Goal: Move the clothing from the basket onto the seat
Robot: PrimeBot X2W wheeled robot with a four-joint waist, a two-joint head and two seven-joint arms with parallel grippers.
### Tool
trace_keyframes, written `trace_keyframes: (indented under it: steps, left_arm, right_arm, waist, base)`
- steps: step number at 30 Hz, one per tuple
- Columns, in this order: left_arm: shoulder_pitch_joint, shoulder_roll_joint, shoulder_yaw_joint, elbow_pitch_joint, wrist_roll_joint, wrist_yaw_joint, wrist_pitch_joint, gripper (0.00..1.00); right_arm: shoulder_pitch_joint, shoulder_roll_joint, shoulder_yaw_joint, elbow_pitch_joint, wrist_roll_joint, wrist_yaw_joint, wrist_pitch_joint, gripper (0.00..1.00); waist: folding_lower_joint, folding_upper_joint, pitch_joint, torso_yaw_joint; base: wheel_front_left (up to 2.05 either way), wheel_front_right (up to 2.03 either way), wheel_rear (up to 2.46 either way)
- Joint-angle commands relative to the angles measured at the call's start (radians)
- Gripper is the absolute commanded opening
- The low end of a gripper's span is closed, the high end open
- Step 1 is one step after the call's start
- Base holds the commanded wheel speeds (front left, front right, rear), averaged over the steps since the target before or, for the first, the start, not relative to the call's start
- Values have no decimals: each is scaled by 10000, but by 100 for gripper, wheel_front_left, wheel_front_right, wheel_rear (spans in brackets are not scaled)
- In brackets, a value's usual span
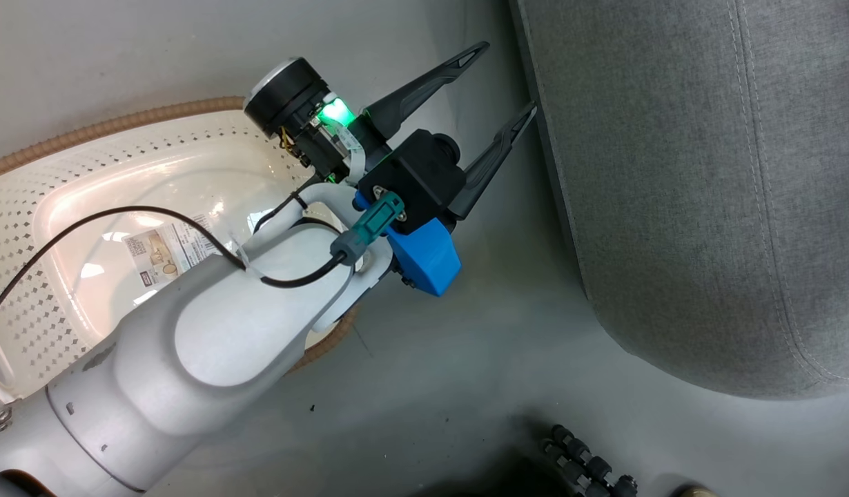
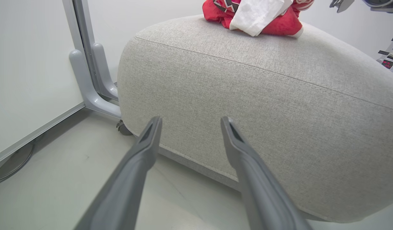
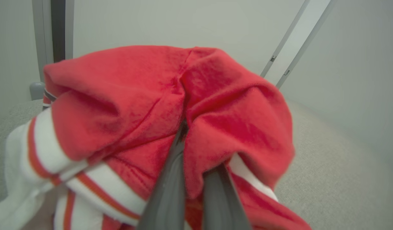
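My left gripper [image 1: 507, 78] is open and holds nothing; it hangs over the floor between the basket [image 1: 121, 124] and the grey seat [image 1: 707, 172]. The cream basket shows a bare bottom with a paper label [image 1: 166, 248]. In the left wrist view the open gripper [image 2: 190, 119] faces the seat's side [image 2: 263, 105], and a red and white heap of clothing [image 2: 257, 16] lies on top. My right gripper [image 3: 191, 150] is shut on a red garment with white striped trim [image 3: 171, 105], held just above the seat's top [image 3: 327, 166].
A white panel on a grey metal leg with a caster [image 2: 88, 80] stands on the floor beside the seat. Dark ribbed parts [image 1: 583, 469] lie at the bottom of the head view. Equipment with a red display [image 2: 388, 64] sits beyond the seat.
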Motion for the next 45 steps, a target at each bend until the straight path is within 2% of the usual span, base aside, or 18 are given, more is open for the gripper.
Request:
trace_keyframes:
  steps: [1,3,4,12,19,25,31,39,45]
  left_arm:
    - [-119,77,-15,6,10,19,-52,100]
    - [-81,98,-21,37,-16,43,-76,100]
    - [-48,83,-22,45,-30,67,-115,100]
    - [330,-164,69,313,-284,187,-655,100]
    - [1056,-333,475,752,-761,396,-1286,100]
    - [1869,-395,1201,949,-1140,657,-1514,100]
    - [2790,-343,2703,400,-935,967,-1525,100]
    - [4445,-416,4796,27,-372,905,-1524,100]
    - [5852,-708,6230,-168,178,654,-1524,100]
  right_arm:
    - [123,49,-45,14,49,-11,-4,0]
    - [245,114,-156,-29,85,-11,-4,63]
    - [323,149,-221,-74,121,-11,-4,100]
    - [1842,394,-539,-1262,76,-11,-5,100]
    - [3134,938,-732,-3098,-257,-11,-2,100]
    - [3810,1124,372,-4324,-377,-11,-2,100]
    - [4106,1193,1833,-4720,-301,-11,-4,100]
    - [4597,1418,3405,-4563,-286,-11,-4,100]
    - [5228,1690,4122,-4337,-252,-11,-4,100]
  waist:
    - [-2,0,-20,-9]
    - [-2,0,-86,-23]
    - [-2,0,-143,-15]
    - [-2,0,-997,207]
    - [-2,0,-2342,637]
    - [-2,0,-3570,1107]
    - [-2,0,-4446,1683]
    - [-2,0,-5551,2489]
    - [-2,0,-6375,2933]
  base:
    - [0,0,0]
    - [0,0,0]
    - [0,0,0]
    - [0,0,0]
    - [0,0,0]
    - [0,0,0]
    - [0,0,0]
    - [0,0,0]
    - [0,0,0]
